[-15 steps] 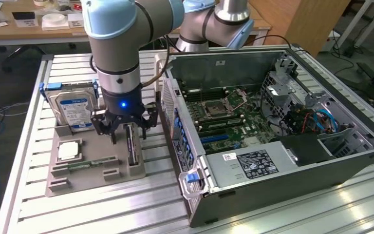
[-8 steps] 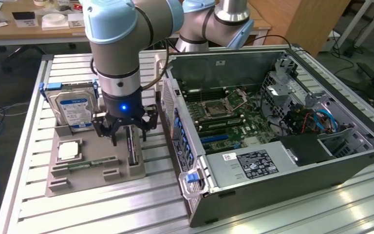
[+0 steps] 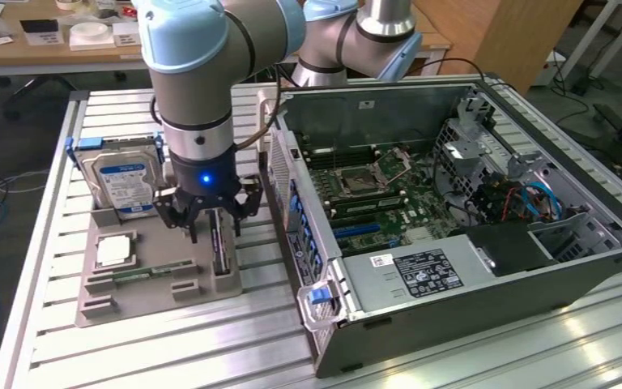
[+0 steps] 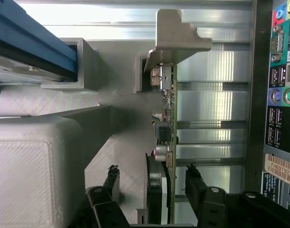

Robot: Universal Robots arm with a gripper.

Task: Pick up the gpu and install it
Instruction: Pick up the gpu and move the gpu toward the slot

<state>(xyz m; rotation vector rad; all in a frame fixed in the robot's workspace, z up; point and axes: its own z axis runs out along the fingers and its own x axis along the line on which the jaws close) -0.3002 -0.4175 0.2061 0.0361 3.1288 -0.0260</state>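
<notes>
The gpu (image 3: 217,253) stands on its long edge in a slot of the grey holder tray (image 3: 149,296) on the exterior view's left. Seen edge-on in the wrist view, the gpu (image 4: 169,118) shows its circuit board, a black fan and a silver end bracket (image 4: 179,38). My gripper (image 3: 210,217) hangs just above the card. It is open, and its black fingers (image 4: 111,179) stand on either side of the gpu with a small gap on each side. The gripper (image 4: 152,179) is not touching the card.
The holder tray also carries a silver hard drive (image 3: 122,177) with a blue-white label, a processor (image 3: 114,250) and a green memory stick (image 3: 155,272). An open computer case (image 3: 452,211) with its motherboard (image 3: 381,203) lies close on the exterior view's right. Its rear port panel (image 4: 280,95) is near the gripper.
</notes>
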